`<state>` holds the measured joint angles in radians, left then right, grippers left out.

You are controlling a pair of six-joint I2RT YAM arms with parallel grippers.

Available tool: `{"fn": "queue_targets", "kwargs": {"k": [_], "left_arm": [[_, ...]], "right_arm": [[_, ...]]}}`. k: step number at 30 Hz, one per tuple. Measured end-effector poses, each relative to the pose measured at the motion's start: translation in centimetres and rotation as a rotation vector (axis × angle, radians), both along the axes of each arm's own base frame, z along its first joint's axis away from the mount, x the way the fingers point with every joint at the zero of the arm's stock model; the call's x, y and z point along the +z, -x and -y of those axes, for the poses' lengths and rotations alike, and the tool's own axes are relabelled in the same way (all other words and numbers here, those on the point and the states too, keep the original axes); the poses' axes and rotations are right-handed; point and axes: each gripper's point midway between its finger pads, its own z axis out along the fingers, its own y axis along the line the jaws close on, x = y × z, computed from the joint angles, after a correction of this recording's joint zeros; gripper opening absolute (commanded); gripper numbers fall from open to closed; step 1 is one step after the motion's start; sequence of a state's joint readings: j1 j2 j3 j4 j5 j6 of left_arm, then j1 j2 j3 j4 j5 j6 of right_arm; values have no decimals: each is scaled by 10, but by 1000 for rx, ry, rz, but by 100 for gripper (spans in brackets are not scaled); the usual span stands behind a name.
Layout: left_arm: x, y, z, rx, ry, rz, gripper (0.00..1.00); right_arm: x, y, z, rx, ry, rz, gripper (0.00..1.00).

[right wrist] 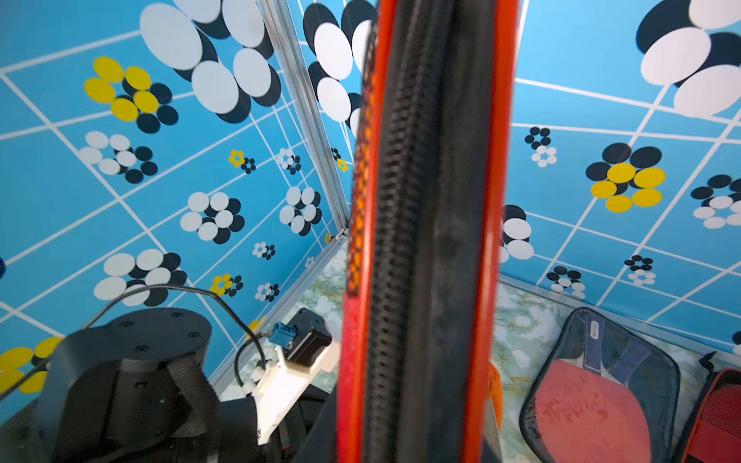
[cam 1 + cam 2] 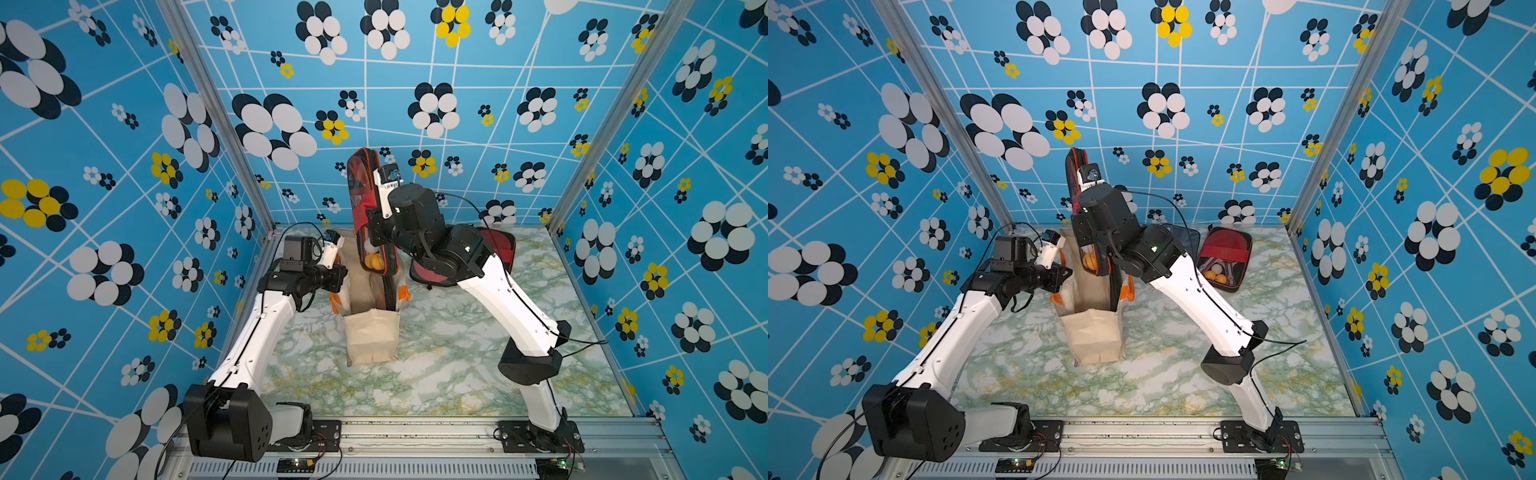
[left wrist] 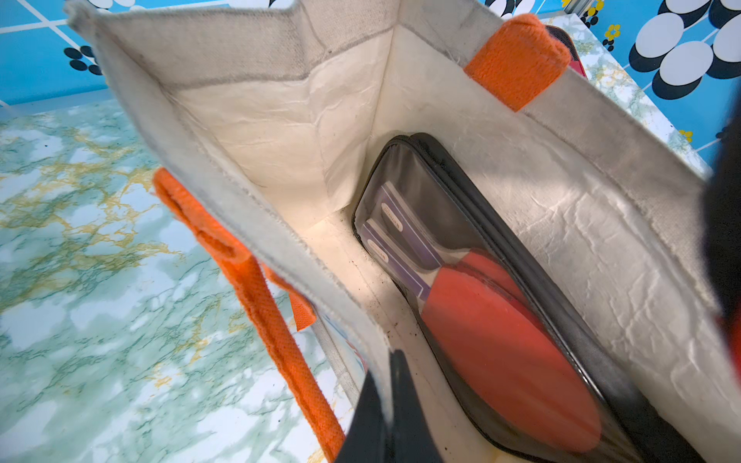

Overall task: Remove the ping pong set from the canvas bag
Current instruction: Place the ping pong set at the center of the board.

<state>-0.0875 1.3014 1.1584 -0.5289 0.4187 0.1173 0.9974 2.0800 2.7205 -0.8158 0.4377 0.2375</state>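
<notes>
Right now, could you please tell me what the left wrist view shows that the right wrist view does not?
Only left wrist: the inside of the bag, with a windowed case of red paddles in it. Only right wrist: the zipped edge of the lifted case, the left arm, and a paddle case on the table. Both: that table and the blue flowered walls.

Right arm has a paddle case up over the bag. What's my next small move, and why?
Probably raise the right gripper a little higher before swinging aside. The ping pong set it holds hangs upright, its lower end low over the mouth of the canvas bag; whether it clears the rim is unclear. The left gripper pinches the bag wall, which should keep the bag down.
</notes>
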Motion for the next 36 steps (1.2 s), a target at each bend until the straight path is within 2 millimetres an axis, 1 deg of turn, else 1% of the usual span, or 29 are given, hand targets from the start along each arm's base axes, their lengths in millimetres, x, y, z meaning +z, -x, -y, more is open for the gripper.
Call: {"fn": "queue_targets", "kwargs": {"k": [4, 8, 12, 17, 21, 25, 29, 36], "left_arm": [[0, 0, 0, 0, 0, -1, 0], [0, 0, 0, 0, 0, 0, 0], [0, 0, 0, 0, 0, 0, 0], [0, 0, 0, 0, 0, -1, 0], [0, 0, 0, 0, 0, -1, 0], [-1, -1, 0, 0, 0, -5, 0], [-3, -1, 0, 0, -1, -10, 0], [-5, -2, 0, 0, -1, -14, 0]], "right_arm": [[20, 6, 12, -2, -14, 44, 0], [41, 13, 30, -22, -27, 94, 0], [53, 20, 50, -50, -26, 129, 0], [60, 26, 71, -90, -21, 158, 0], [58, 28, 85, -124, -4, 172, 0], [50, 29, 97, -162, 29, 174, 0], [36, 28, 106, -203, 70, 161, 0], [2, 28, 125, -251, 153, 125, 0]]}}
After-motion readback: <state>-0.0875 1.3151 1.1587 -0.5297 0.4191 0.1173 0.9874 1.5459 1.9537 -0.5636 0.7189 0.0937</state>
